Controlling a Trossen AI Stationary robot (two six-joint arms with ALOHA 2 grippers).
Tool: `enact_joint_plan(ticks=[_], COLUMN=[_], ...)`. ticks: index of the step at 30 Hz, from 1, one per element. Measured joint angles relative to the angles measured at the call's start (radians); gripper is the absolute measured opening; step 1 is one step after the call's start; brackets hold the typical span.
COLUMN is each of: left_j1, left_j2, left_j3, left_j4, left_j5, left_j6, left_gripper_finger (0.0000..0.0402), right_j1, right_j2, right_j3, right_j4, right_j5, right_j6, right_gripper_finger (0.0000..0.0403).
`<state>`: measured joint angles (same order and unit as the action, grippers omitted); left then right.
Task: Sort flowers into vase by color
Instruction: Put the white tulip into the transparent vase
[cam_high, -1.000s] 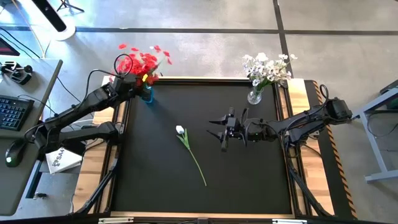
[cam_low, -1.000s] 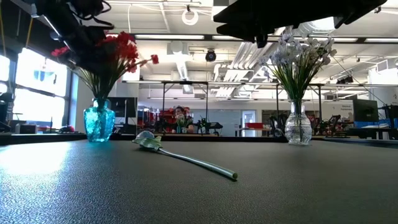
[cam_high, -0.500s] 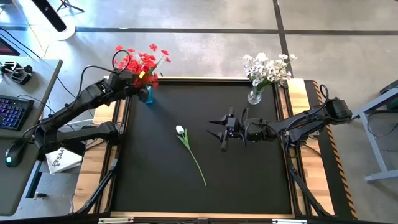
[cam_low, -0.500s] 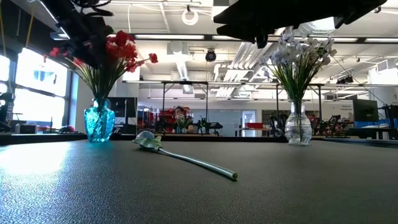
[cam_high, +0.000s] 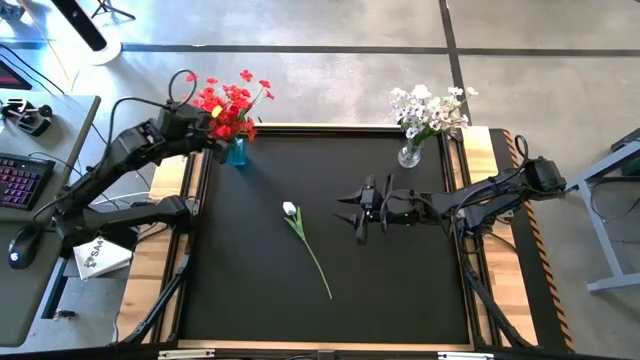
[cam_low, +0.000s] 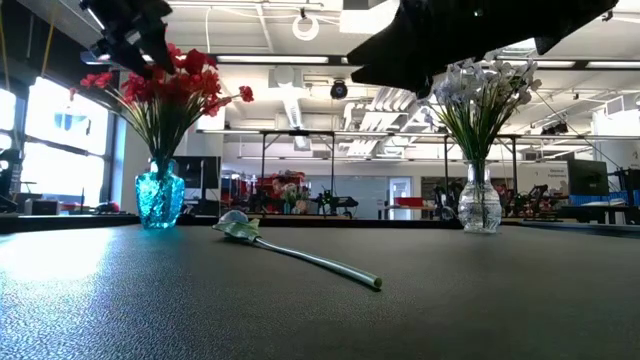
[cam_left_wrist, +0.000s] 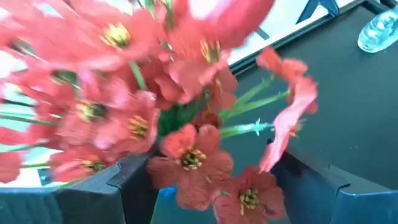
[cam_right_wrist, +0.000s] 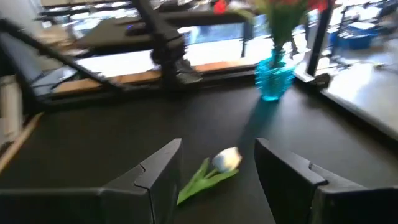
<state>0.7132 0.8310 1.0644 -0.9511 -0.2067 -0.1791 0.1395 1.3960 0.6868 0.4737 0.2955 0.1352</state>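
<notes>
My left claw (cam_high: 200, 125) sits over the red flowers (cam_high: 232, 100) in the blue vase (cam_high: 236, 152) at the worktop's (cam_high: 250, 290) far left corner, fingers spread, gripping nothing. One white flower (cam_high: 290, 210) lies mid-worktop, bloom toward the far side, stem (cam_high: 318, 262) running toward the near edge and slightly right. My right claw (cam_high: 362, 208) hovers just right of the bloom, fingers parted, empty, pointing at it across the stem's axis. I judge the right arm nearer, and it's also nearer the clear vase (cam_high: 409, 154) of white flowers (cam_high: 430, 108), far right.
</notes>
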Motion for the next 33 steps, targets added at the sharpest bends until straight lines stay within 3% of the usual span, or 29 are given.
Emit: enact_joint_plan(ticks=[2, 6, 11, 15, 18, 21, 26, 33], left_j1=[0.0, 0.0, -0.016, -0.087, -0.164, -0.237, -0.319, -0.384], left_j2=[0.0, -0.007, -0.034, -0.081, -0.116, -0.139, -0.17, -0.175], left_j3=[0.04, 0.111, 0.195, 0.206, 0.206, 0.199, 0.114, -0.031], left_j4=[-0.025, -0.036, -0.031, 0.083, 0.173, 0.206, 0.202, 0.322], left_j5=[-0.011, -0.013, 0.034, 0.217, 0.302, 0.268, 0.095, -0.004], left_j6=[0.0, -0.04, -0.063, -0.096, -0.098, -0.091, -0.09, -0.081], left_gripper_finger=[0.0267, 0.0267, 0.0267, 0.0267, 0.0267, 0.0267, 0.0267, 0.0266], right_j1=[-0.006, -0.003, 0.019, 0.004, -0.022, -0.041, -0.063, -0.061], right_j2=[0.0, 0.046, 0.225, 0.392, 0.506, 0.608, 0.756, 0.873], right_j3=[0.0, 0.002, 0.125, 0.31, 0.465, 0.606, 0.809, 0.949], right_j4=[-0.007, 0.02, -0.014, -0.208, -0.387, -0.532, -0.744, -0.824], right_j5=[-0.063, -0.04, -0.037, -0.029, -0.094, -0.106, -0.115, -0.137], right_j6=[0.011, -0.011, -0.022, 0.07, 0.096, 0.137, 0.213, 0.197], right_gripper_finger=[0.0194, 0.0194, 0.0194, 0.0196, 0.0212, 0.0243, 0.0271, 0.0227])
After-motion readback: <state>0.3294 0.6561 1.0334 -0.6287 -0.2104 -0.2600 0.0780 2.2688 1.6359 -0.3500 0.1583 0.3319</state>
